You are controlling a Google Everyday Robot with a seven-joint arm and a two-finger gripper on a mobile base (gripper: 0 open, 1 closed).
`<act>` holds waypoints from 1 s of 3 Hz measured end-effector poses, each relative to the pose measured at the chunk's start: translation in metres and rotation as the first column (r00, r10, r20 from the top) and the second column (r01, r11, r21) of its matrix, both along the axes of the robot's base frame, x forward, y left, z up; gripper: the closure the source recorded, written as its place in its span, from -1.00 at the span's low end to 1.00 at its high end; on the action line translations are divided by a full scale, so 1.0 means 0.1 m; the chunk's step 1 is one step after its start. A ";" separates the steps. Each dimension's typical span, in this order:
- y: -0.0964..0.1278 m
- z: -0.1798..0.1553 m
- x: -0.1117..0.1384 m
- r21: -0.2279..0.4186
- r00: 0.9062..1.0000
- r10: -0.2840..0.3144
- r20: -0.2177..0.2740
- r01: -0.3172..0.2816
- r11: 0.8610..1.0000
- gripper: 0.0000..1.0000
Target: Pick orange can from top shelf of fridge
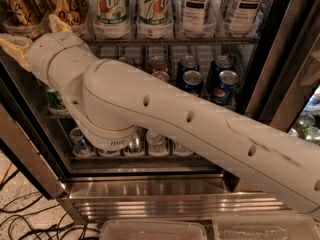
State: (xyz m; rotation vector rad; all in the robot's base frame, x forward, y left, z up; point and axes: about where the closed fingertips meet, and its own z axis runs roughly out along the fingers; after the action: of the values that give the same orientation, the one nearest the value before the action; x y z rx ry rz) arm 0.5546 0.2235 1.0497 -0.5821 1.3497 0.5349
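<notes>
Setting: open fridge (280,59), a display cooler with a dark door frame and a stainless sill (165,194) at its foot; black cables (20,219) lie on the floor at lower left, and clear plastic tubs (150,230) sit along the bottom edge. Top shelf (175,41): grey wire rack carrying, left to right, amber cans, two 7Up containers (111,9) and two tea bottles (197,6). Orange can (66,3): front row, far left of the top shelf, standing upright with its long axis vertical, dark script turned outward, its top cut off by the upper edge; a matching can (20,6) stands just beside it on the left. Rack below: red can (159,64) and blue cans (222,81), all upright. Arm (200,129): white, crossing from lower right to upper left in front of the lower racks. Gripper (30,32): at the front edge of the top shelf, just below the two amber cans; its tan fingers (56,24) are spread wide, one rising toward the orange can's base, the other out to the left, gripping nothing.
</notes>
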 end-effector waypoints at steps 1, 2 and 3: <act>0.00 0.03 0.13 0.010 1.000 -0.007 0.012 0.007 1.000 -0.40; 0.02 0.11 0.25 -0.006 1.000 -0.010 0.028 0.010 1.000 -0.42; 0.07 0.17 0.36 -0.035 0.999 -0.003 0.040 0.005 0.999 -0.44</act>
State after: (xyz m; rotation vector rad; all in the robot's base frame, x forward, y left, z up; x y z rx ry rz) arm 0.5911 0.2310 1.0670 -0.6157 1.3245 0.4949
